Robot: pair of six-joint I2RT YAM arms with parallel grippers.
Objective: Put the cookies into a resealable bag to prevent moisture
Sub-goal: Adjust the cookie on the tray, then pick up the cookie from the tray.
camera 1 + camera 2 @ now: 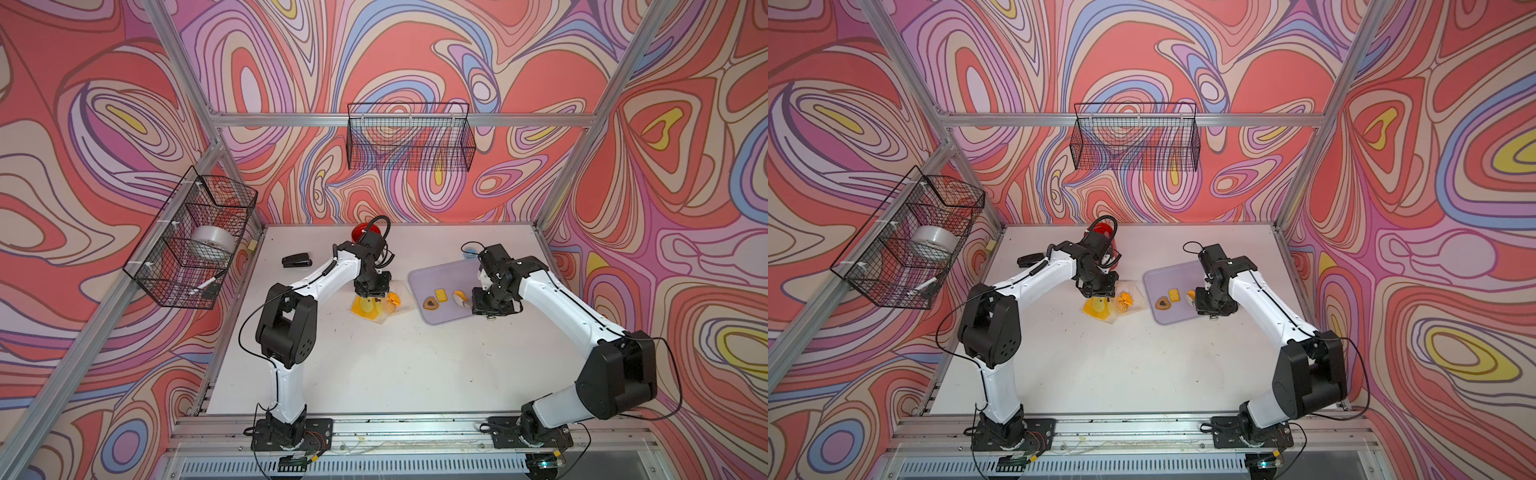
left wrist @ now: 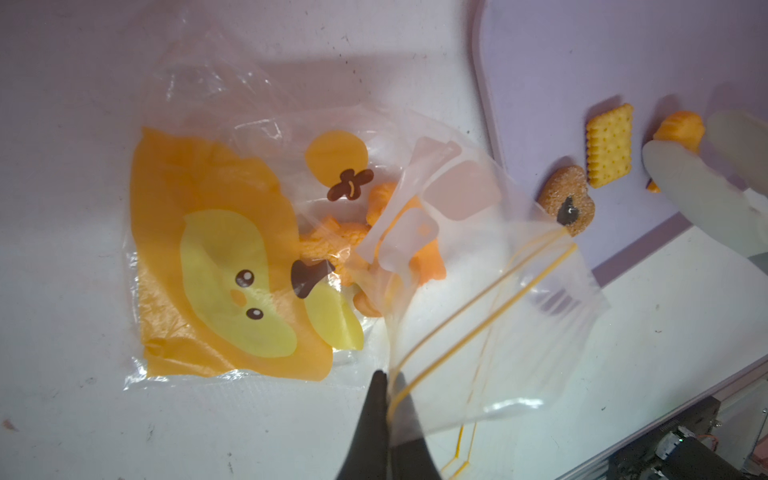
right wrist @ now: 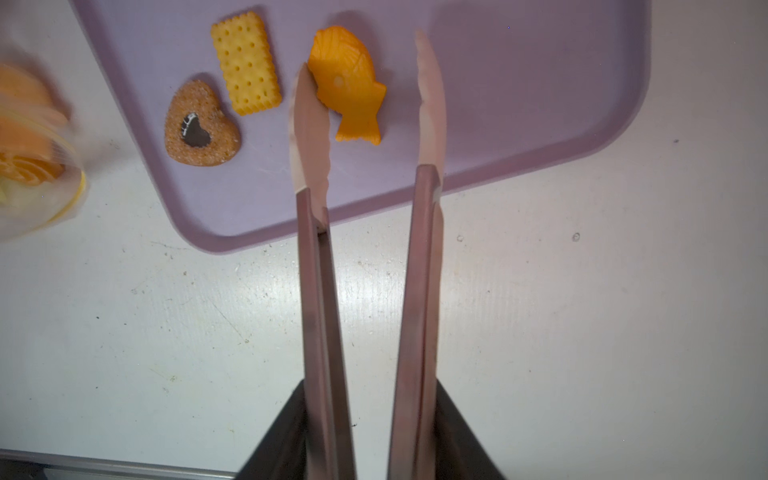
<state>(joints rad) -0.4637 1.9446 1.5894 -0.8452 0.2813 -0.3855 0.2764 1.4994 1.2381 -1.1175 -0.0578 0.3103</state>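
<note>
1. Left fingers are pressed together, pinching the bag right at its yellow zip strip. That corner is lifted and the mouth gapes toward the tray.
2. Left arm: elbow high near the front, white forearm slanting back and right, wrist tipped down over the bag. It covers most of a red thing at the back, no idea what that is.
3. The bag lies on the table just beside the tray. Orange cookies sit inside, behind the duck print and white label squares, too jumbled to count.
4. On the tray, close together in a row: heart, cracker, fish.
5. Right fingers squeeze the tongs from outside. The tong tips are spread either side of the fish, one touching it, the other clear.
6. Right arm: elbow out to the right, forearm running back-left, wrist folded down at the tray's near edge. In both top views it hides most of the tongs.
</note>
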